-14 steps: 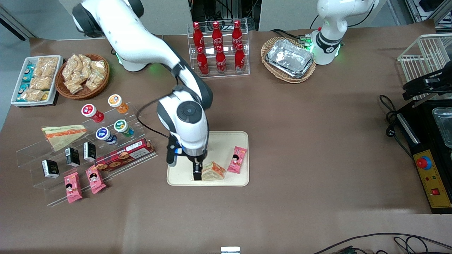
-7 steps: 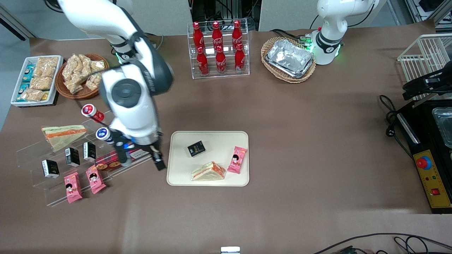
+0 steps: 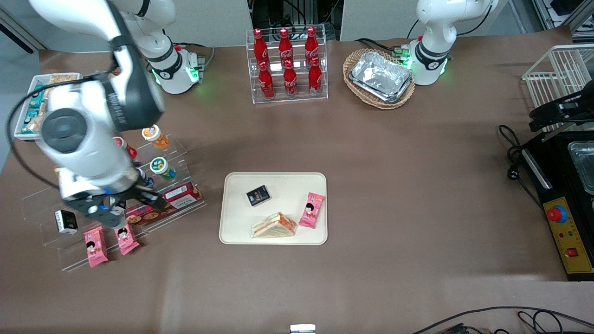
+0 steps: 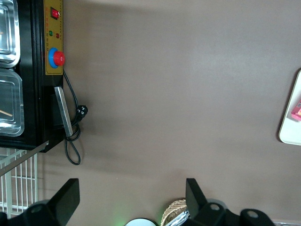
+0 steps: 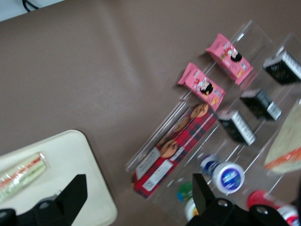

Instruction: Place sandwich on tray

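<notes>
The clear-wrapped triangular sandwich, pale bread with a thick orange-red filling along its edge, lies flat on the cream-beige rectangular tray, a smooth matte piece with rounded corners and a low rim, near the tray edge closest to the front camera. Just beside the sandwich, toward the parked arm's end, rests a glossy pink snack packet; farther from the camera than the sandwich sits a small black box. All three lie apart from one another on the tray, which rests on the brown tabletop.

The gripper hangs well apart from the tray, toward the working arm's end, above the stepped clear acrylic display rack. Its jaws are spread wide with nothing between them, as the wrist view shows with one dark finger at each side.

Under the gripper the rack carries a long red tartan biscuit box, two pink snack packets, small black cartons and round-capped little jars. A flatter wrapped wedge with a thin orange stripe lies on the rack too. In the wrist view the sandwich shows on the tray's corner.
</notes>
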